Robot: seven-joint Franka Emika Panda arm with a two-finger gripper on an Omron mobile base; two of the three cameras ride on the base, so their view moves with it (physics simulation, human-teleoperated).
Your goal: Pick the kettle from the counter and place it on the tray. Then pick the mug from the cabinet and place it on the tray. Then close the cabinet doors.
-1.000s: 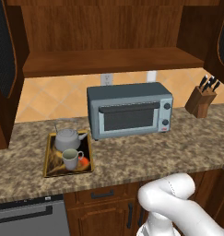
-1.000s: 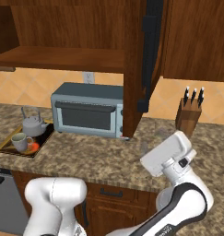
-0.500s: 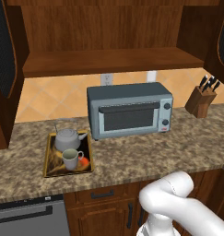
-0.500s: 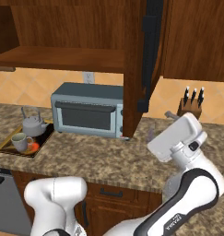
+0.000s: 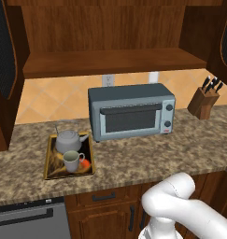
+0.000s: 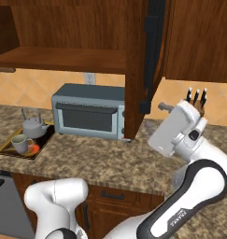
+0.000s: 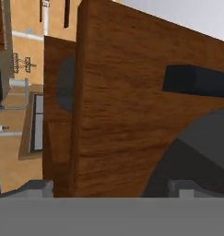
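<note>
The grey kettle (image 5: pixel 68 140) and the grey-white mug (image 5: pixel 73 161) both stand on the dark picture tray (image 5: pixel 50 164) at the left of the speckled counter (image 5: pixel 147 158). The same kettle (image 6: pixel 33 126), mug (image 6: pixel 21 144) and tray (image 6: pixel 6 149) appear at the left of the right base view. The cabinet (image 5: pixel 110 60) stands open above with a bare shelf. Its left door (image 5: pixel 5 70) and right door (image 6: pixel 147 60) are swung outward. My gripper (image 6: pixel 157 119) hangs open just right of the right door's lower edge, holding nothing. In the hand view the fingertips (image 7: pixel 37 188) face the door's wood (image 7: pixel 118 115) and black bar handle (image 7: pixel 196 80).
A grey toaster oven (image 5: pixel 131 112) sits against the wall under the cabinet, right of the tray. A knife block (image 5: pixel 203 100) stands at the far right of the counter. Wooden drawers (image 5: pixel 105 198) run below the counter edge.
My hand has risen and swung closer to the right cabinet door. Its jaws stay wide open. Kettle, mug and tray have not moved.
</note>
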